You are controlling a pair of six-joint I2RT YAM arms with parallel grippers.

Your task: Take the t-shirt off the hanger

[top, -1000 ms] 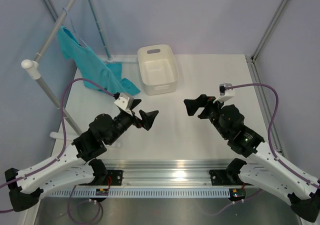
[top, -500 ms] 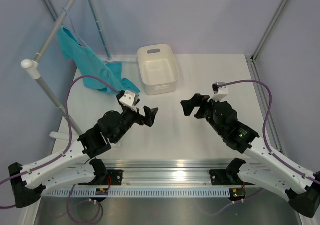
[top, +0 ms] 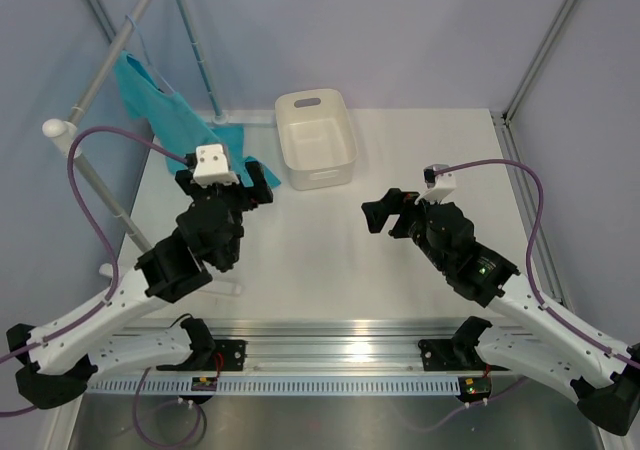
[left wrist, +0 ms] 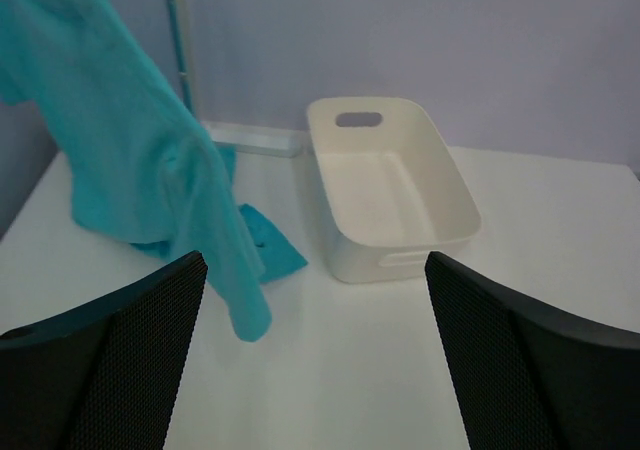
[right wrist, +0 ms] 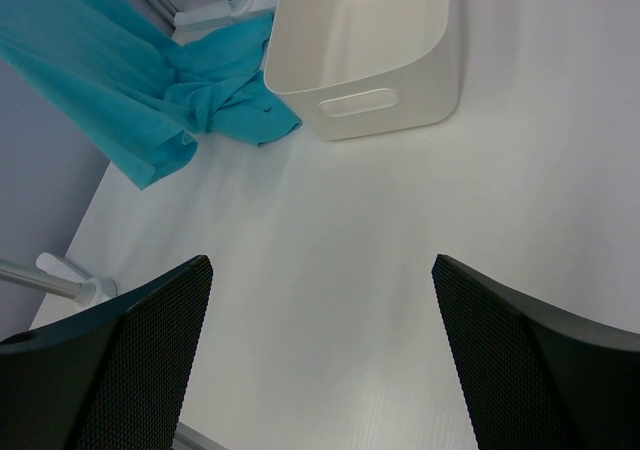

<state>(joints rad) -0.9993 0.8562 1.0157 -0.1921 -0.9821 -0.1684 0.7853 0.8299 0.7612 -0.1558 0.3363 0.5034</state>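
Note:
The teal t-shirt [top: 160, 110] hangs at the back left from a thin light-blue wire hanger [top: 148, 52] hooked on the slanted rack pole. Its lower end rests bunched on the table [top: 225, 155]. The shirt also shows in the left wrist view [left wrist: 130, 160] and in the right wrist view [right wrist: 110, 60]. My left gripper [top: 245, 185] is open and empty, just in front of the shirt's lower end, with its fingers [left wrist: 100, 370] wide apart. My right gripper [top: 385, 210] is open and empty over the table's middle, well away from the shirt.
A white tub [top: 315, 138] stands at the back centre, right of the shirt, and shows in both wrist views [left wrist: 390, 185] [right wrist: 370, 40]. Grey-white rack poles [top: 100, 80] rise at the left, with a foot on the table [right wrist: 60, 280].
My left arm has swung left and toward the back, turning its gripper toward the shirt. My right gripper shifted slightly left earlier and has since held still.

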